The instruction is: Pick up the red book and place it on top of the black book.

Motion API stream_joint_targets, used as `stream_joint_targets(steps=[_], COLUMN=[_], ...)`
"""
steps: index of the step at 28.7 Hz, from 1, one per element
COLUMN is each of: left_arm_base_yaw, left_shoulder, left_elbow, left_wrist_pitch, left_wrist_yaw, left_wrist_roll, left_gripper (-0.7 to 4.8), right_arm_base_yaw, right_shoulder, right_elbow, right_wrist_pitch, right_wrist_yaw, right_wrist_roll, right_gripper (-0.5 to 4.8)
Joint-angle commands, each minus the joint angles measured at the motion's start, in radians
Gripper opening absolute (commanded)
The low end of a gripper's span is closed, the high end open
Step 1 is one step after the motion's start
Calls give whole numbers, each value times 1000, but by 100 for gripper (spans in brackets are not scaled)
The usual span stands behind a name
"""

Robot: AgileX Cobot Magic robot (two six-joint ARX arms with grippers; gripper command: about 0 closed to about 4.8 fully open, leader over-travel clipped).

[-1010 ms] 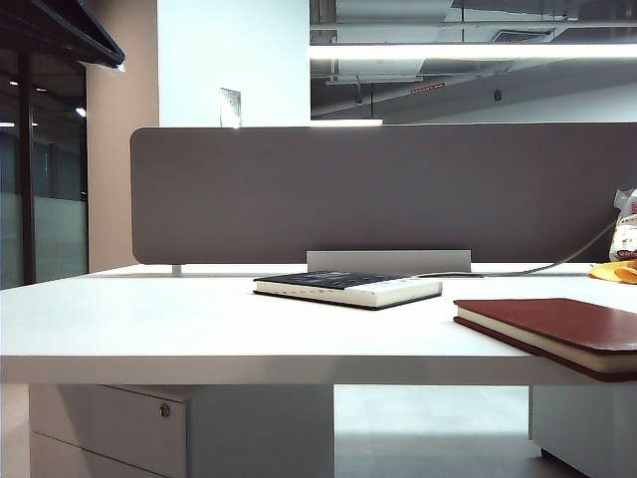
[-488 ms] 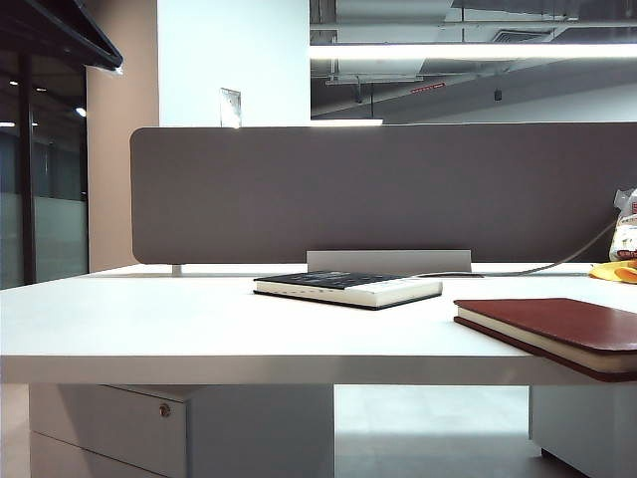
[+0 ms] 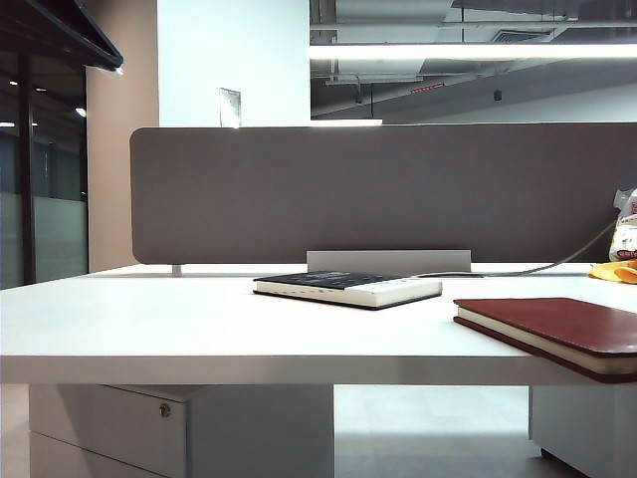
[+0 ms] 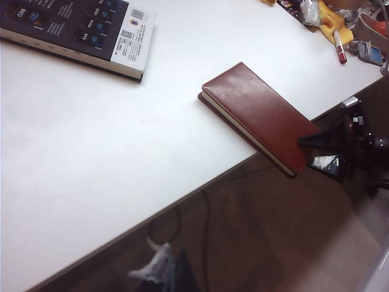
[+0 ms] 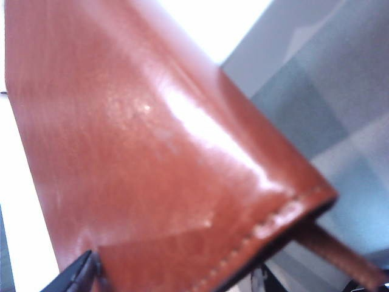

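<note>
The red book (image 3: 557, 327) lies at the table's right front corner, one end hanging over the edge (image 4: 261, 115). The black book (image 3: 348, 287) lies flat mid-table, apart from it (image 4: 79, 30). My right gripper (image 5: 173, 277) is open at the red book's overhanging end, with one dark fingertip (image 5: 82, 272) against the cover and the other below the book. From the left wrist view it shows as a black shape (image 4: 325, 143) at that end. Only a blurred bit of my left gripper (image 4: 164, 271) shows there, off the table's front edge. Only my left gripper appears in the exterior view, at the top left.
A grey partition (image 3: 378, 189) runs along the table's back edge with a cable beside it. Yellow and white clutter (image 3: 622, 254) sits at the far right corner, including a marker (image 4: 339, 48). A drawer unit (image 3: 109, 428) stands under the table.
</note>
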Motion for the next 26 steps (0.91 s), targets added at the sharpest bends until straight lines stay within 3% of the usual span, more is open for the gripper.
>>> stream_joint_targets(steps=[1, 3, 6, 9, 12, 19, 26], left_arm_base_yaw=[0, 0, 0, 0, 0, 0, 0], left_shoulder=[-2, -2, -2, -2, -2, -2, -2], left_elbow=[6, 6, 6, 6, 7, 6, 6], left_wrist_pitch=[5, 5, 5, 5, 6, 6, 12], left_wrist_yaw=[1, 1, 2, 2, 1, 2, 2], left_wrist_roll=[4, 4, 4, 4, 4, 4, 4], left_gripper=[-5, -5, -5, -5, -5, -5, -5], right_arm_base_yaw=[2, 2, 2, 1, 1, 2, 8], right_shoulder=[0, 0, 0, 0, 0, 0, 0], right_elbow=[2, 2, 2, 2, 1, 1, 2], right_wrist_pitch=[22, 24, 28, 29, 35, 69, 206], right_wrist_yaw=[7, 13, 21, 35, 35, 5, -85], right_wrist_roll=[2, 2, 2, 1, -9, -33, -28], right_gripper=[241, 204, 196, 100, 46, 18, -1])
